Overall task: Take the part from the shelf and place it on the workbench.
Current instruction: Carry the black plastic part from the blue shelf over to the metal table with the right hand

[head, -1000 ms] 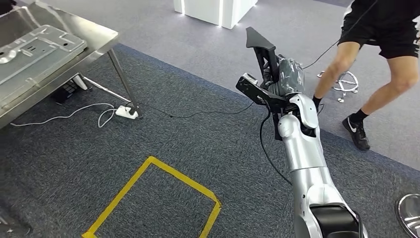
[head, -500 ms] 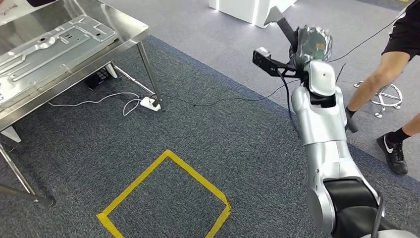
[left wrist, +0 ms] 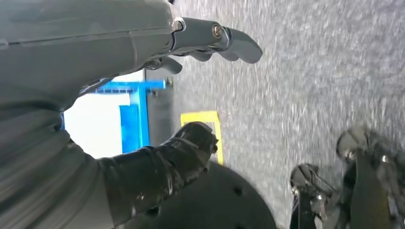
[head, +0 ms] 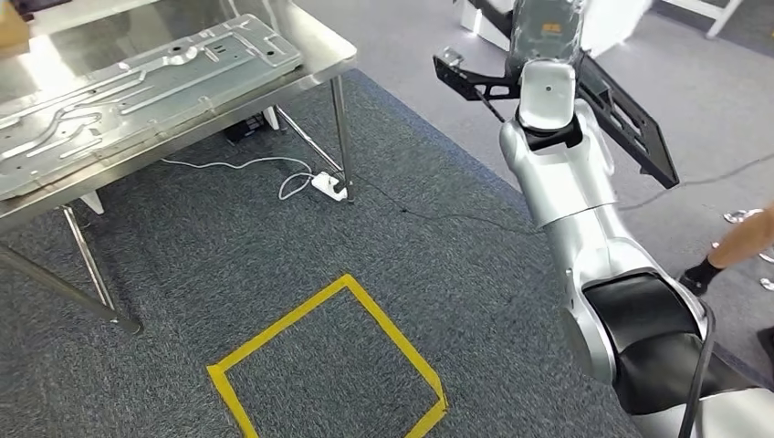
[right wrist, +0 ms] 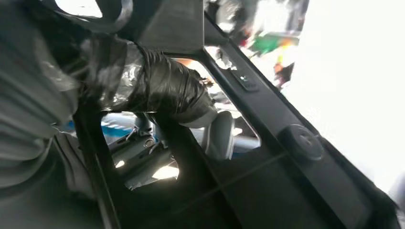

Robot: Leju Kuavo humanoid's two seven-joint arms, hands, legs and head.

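Note:
The black plastic frame part (head: 630,119) is up in the air at the top right of the head view. My right hand (head: 546,23) grips it at the end of my raised silver arm. In the right wrist view the thumb of my right hand (right wrist: 157,88) wraps a bar of the part (right wrist: 286,157). The steel workbench (head: 228,123) stands at the upper left, well apart from the part. My left hand (left wrist: 119,38) hangs over the carpet, fingers apart and holding nothing.
A pressed metal panel (head: 137,82) lies along the workbench top. A white power strip (head: 329,187) with cables sits by the bench leg (head: 342,137). Yellow tape (head: 333,365) marks a square on the carpet. A person's leg (head: 739,242) is at the right edge.
The camera has turned: the workbench has come further into the picture and the person has slid to the right edge. My right hand still holds the part high.

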